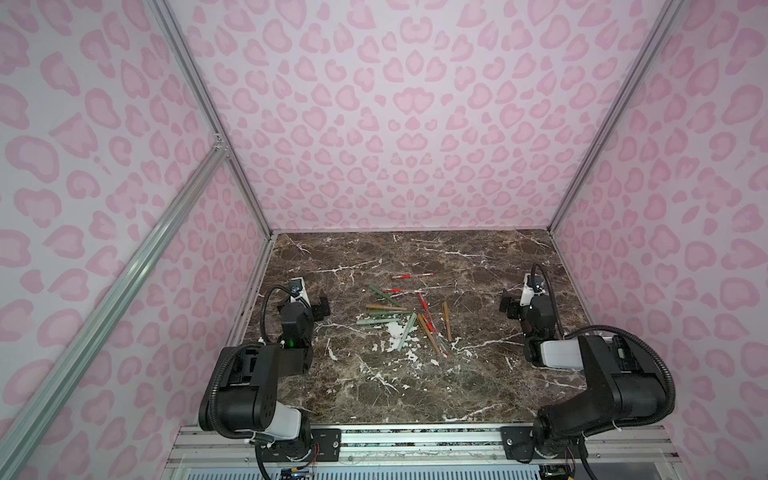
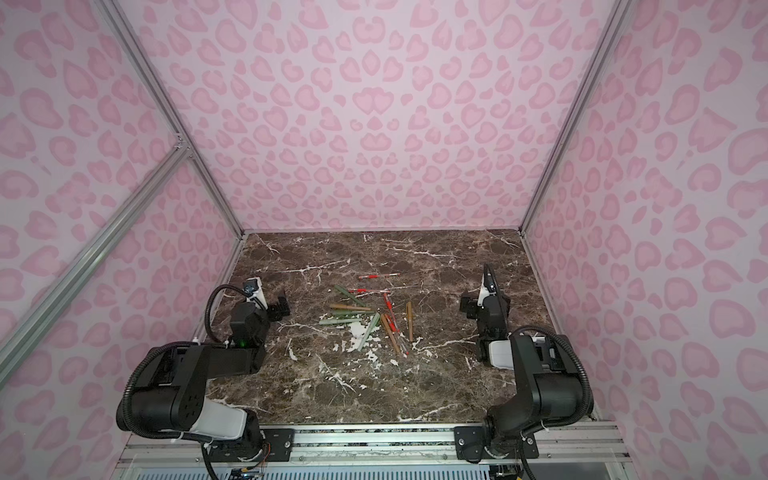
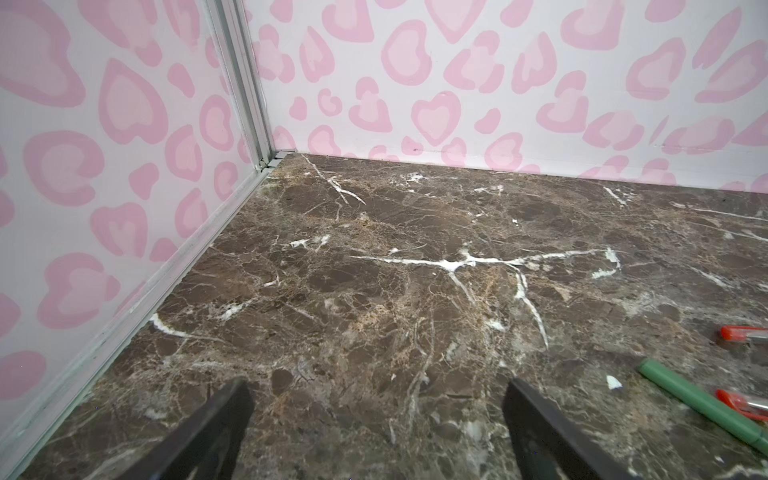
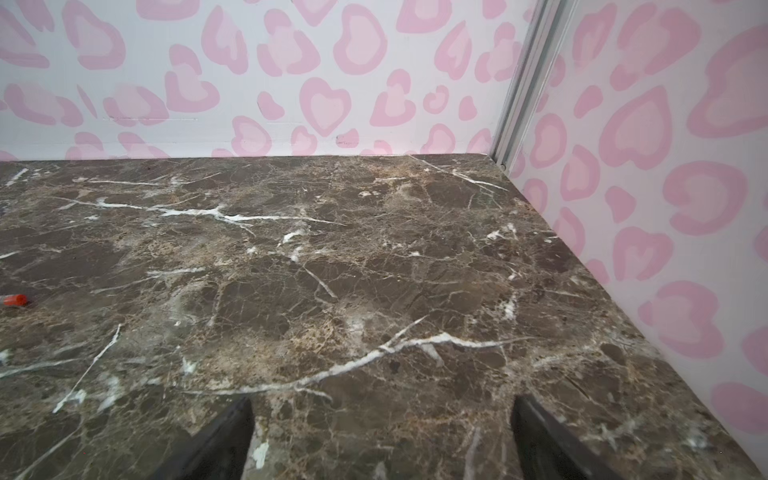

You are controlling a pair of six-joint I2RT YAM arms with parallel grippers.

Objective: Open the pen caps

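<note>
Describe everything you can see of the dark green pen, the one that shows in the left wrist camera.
The dark green pen is a slim round tube of matte-looking plastic, rounded at its visible end. It lies flat and slanted on the brown marble tabletop, at the far left edge of the pen pile in both top views. A red pen lies close beside it; whether they touch cannot be told. The left gripper is open and clear of it.
</note>
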